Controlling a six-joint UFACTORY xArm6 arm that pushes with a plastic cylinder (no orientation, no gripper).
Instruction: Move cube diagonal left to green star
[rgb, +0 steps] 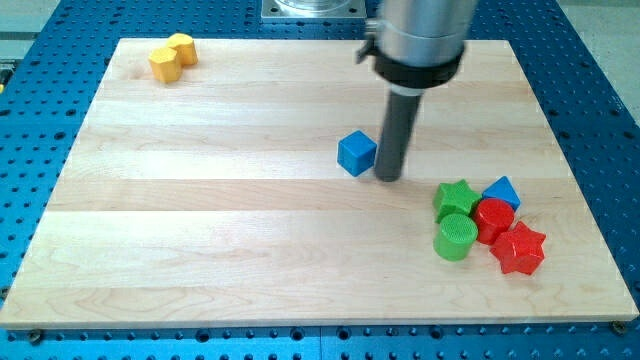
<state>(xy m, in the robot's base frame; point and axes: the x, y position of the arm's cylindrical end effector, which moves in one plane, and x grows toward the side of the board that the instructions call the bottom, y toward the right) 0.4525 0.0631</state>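
A pale wooden board (200, 230) lies on a blue perforated table (600, 60). Near the board's middle, a little toward the view's right, sits a small blue cube (356, 153). My tip (388, 178), the lower end of the straight dark rod hanging from a grey cylindrical mount, stands just beside the cube on its right side; whether they touch cannot be told. Lower right is a tight cluster: a green star block (457, 198), a green cylinder (456, 238) just below it, a blue triangular block (502, 191), a red cylinder (494, 219) and a red star block (519, 249). At the board's top left corner lie two yellow blocks close together, well apart from everything else.
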